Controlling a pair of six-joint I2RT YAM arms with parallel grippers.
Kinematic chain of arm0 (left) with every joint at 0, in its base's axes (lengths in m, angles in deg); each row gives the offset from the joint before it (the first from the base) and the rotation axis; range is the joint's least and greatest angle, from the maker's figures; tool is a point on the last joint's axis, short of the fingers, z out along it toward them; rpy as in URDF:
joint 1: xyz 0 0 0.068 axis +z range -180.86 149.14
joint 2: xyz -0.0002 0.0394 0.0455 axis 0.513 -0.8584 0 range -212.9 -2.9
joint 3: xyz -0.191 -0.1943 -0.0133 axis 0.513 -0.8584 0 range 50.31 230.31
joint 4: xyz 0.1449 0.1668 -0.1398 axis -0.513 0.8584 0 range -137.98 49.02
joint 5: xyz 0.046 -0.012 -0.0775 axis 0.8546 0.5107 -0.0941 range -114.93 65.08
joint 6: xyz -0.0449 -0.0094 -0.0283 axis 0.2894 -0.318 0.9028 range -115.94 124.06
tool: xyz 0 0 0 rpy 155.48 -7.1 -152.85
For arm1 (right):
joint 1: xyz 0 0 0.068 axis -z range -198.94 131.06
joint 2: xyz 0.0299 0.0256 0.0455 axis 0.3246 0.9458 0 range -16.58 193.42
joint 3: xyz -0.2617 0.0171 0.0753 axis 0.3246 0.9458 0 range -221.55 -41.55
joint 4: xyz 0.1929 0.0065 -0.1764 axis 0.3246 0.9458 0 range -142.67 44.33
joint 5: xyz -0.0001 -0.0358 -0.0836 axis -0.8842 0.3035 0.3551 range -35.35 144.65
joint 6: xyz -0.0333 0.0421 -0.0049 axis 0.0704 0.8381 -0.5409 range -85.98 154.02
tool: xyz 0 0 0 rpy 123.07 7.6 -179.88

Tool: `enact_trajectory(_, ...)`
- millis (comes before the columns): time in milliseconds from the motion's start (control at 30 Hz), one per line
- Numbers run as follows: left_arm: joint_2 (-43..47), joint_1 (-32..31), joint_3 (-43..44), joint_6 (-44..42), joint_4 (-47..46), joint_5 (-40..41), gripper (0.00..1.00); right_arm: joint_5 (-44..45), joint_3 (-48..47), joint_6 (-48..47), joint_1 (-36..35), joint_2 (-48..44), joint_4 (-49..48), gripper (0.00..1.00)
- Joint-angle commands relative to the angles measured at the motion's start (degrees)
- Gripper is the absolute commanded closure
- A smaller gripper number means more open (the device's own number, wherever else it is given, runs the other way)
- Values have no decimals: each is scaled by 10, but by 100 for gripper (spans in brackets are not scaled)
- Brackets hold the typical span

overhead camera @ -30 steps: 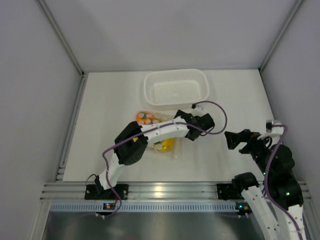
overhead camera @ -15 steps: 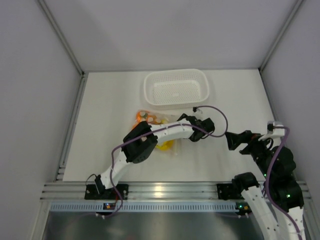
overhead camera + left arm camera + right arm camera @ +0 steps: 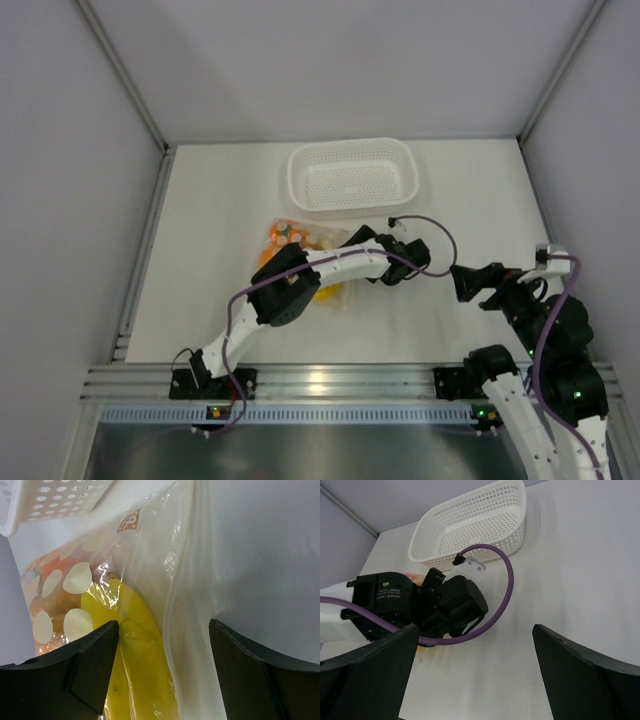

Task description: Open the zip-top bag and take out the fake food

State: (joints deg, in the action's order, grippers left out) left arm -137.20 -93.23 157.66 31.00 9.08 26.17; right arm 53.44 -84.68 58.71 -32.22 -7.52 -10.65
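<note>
Grasping the bag's opening looks like the step in hand. Over the zip-top bag (image 3: pixel 150 565), the left end effector (image 3: pixel 164 645) is spread, fingers straddling its plastic edge. The bag lies on the table (image 3: pixel 270 555) just beside the white perforated basket (image 3: pixel 470 525), with the yellow toy banana (image 3: pixel 135 680) inside. Off to the right, the right end effector (image 3: pixel 475 630) hovers spread and empty. Next move, probably: pinch one lip and bring the other arm in for the opposite lip.

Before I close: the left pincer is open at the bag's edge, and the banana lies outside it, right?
Not quite: the left wrist view shows the banana inside the bag. The left pincer is indeed open at its edge.
</note>
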Motion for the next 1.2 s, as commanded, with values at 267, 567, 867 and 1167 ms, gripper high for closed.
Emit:
enact_trajectory(267,-39,-8,56,-37,-3,-14,45,-14,-2,5,1,0,-16,1)
enact_trajectory(567,-55,4,37,-1,-3,-45,94,-6,-10,0,1,-11,-3,1)
enact_trajectory(867,5,18,20,57,-4,-41,100,-6,-7,1,1,-10,-6,0)
enact_trajectory(1167,125,25,-28,203,-4,53,100,-93,17,-3,1,5,-46,1)
